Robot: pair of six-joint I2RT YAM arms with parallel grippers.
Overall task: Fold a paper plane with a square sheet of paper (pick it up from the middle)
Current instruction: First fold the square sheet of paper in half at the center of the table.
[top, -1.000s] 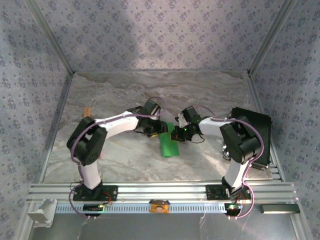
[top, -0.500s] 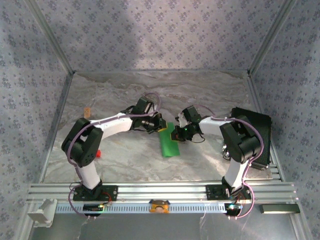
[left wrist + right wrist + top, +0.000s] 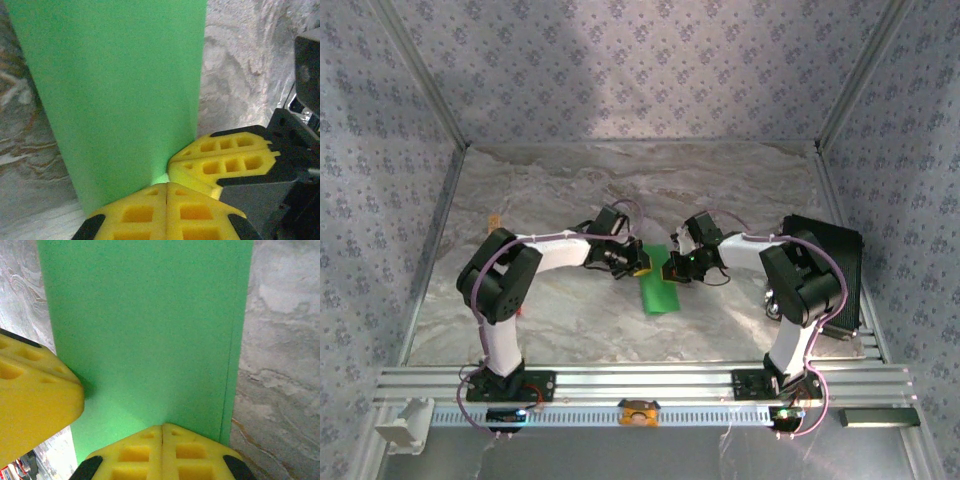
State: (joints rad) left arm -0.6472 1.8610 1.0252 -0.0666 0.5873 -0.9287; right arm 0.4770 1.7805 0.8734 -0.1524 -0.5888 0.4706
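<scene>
Left gripper (image 3: 640,267) is back at the paper (image 3: 658,294), beside the right gripper (image 3: 669,270).
Both sets of jaws are closed, tips at its left and right sides.

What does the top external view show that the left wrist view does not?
Top external gives the black box on the right and the green paper down to its free end. Left wrist gives a close look at the left tool, its yellow pads shut at one side of the paper. Both show the paper with the right tool beside the left.
</scene>
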